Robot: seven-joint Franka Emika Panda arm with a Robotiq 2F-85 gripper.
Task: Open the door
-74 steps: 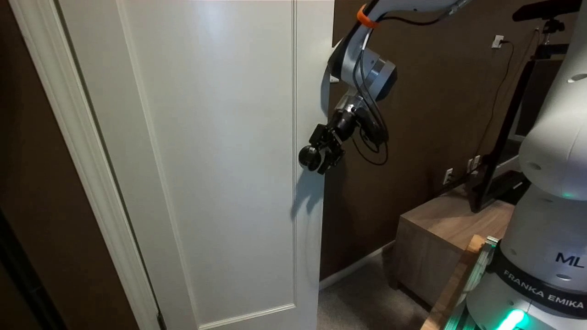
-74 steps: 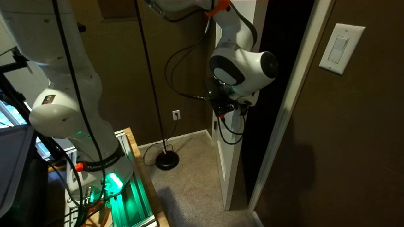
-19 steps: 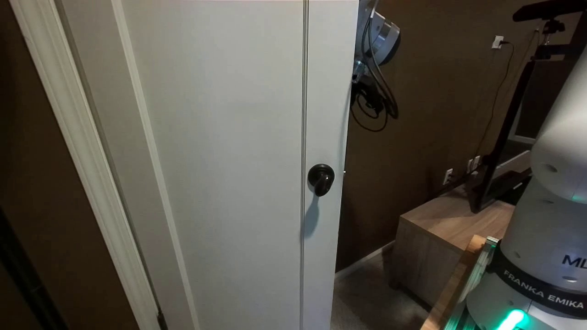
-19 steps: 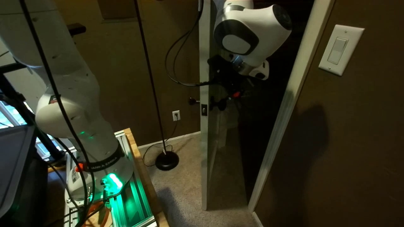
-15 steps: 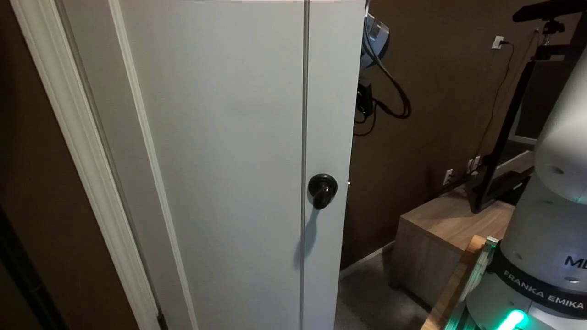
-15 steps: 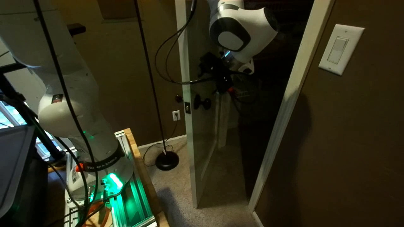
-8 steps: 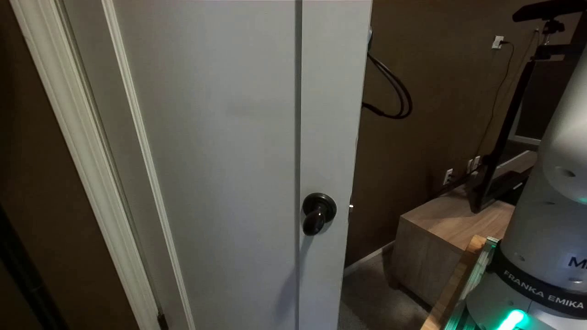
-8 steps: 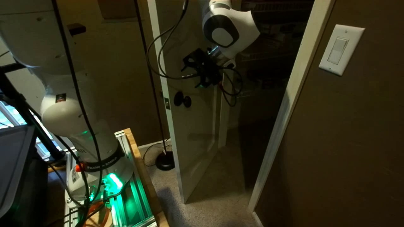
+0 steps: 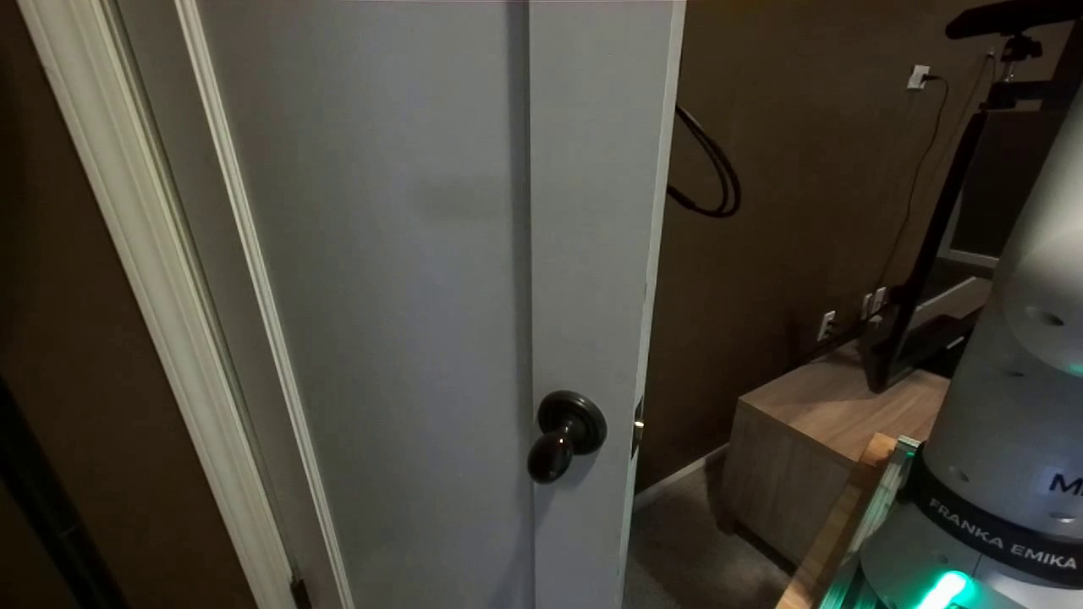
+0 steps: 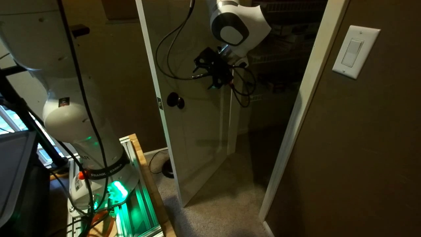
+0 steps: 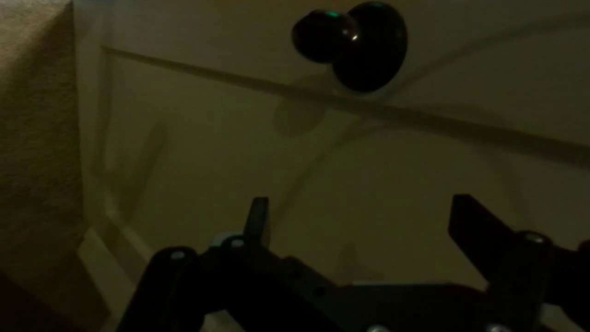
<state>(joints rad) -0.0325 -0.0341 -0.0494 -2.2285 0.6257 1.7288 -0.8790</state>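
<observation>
The white panelled door (image 9: 406, 296) stands ajar. In an exterior view (image 10: 197, 138) a wide gap shows between its free edge and the door frame. A round black knob (image 9: 567, 436) sits near the free edge. A second black knob on the opposite face shows in an exterior view (image 10: 175, 100) and in the wrist view (image 11: 350, 44). My gripper (image 10: 201, 79) is on that shaded face, right of and above the knob. In the wrist view my gripper (image 11: 359, 198) has its fingers wide apart with nothing between them, facing the door panel. I cannot tell whether it touches the door.
A white door frame (image 10: 296, 112) and a brown wall with a light switch (image 10: 352, 51) stand right of the opening. Dark shelves (image 10: 289, 36) show beyond it. A black lamp base (image 10: 167, 169) stands behind the door. A wooden cabinet (image 9: 838, 406) stands near the robot base.
My gripper has left the knob on one face and moved round to the opposite face. The door's free edge has swung toward the robot base, and keeps moving.
</observation>
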